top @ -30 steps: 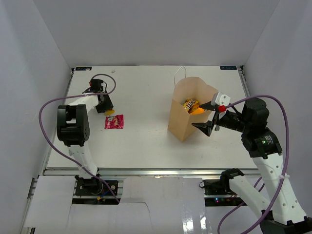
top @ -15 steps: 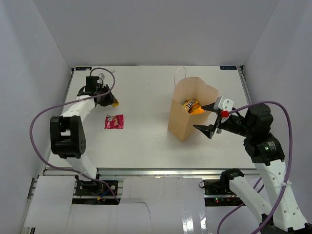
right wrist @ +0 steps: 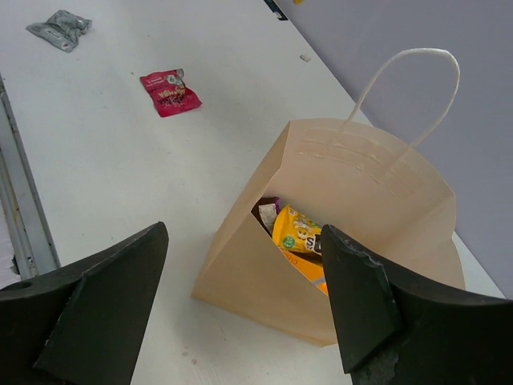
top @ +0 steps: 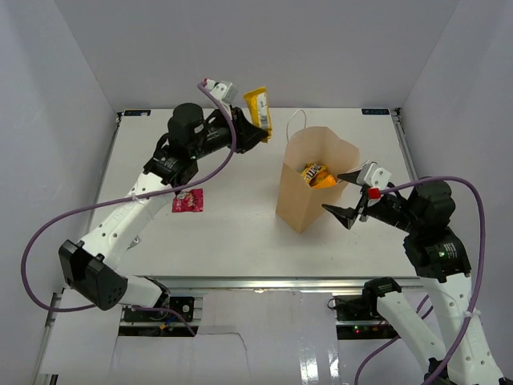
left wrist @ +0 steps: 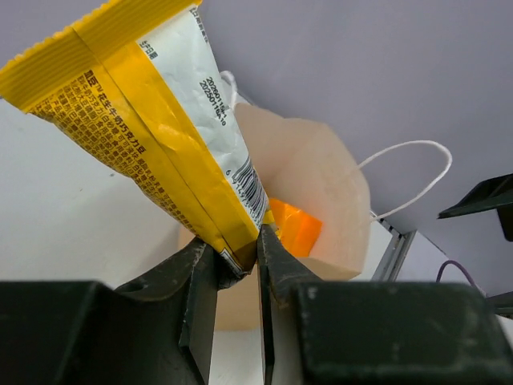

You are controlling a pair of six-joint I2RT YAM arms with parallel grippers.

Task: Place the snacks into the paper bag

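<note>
1. Top view: one paper bag [top: 298,205] stands upright. The left gripper [top: 260,133] clamps one yellow packet [top: 258,111] up left of it. One red packet [top: 187,200] lies on the table [top: 232,233]. The right gripper [top: 345,193] gapes empty beside the bag.
2. Left wrist: an orange packet [left wrist: 293,228] shows inside the bag.
3. Right wrist: about three packets sit in the bag, and one grey wrapper [right wrist: 60,30] lies well apart.

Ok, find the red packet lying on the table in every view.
Top external: red packet left of centre, left of the paper bag.
Left wrist: not in it.
Right wrist: red packet upper left, up-left of the paper bag.
Shared landmark: the paper bag, in all three views.
</note>
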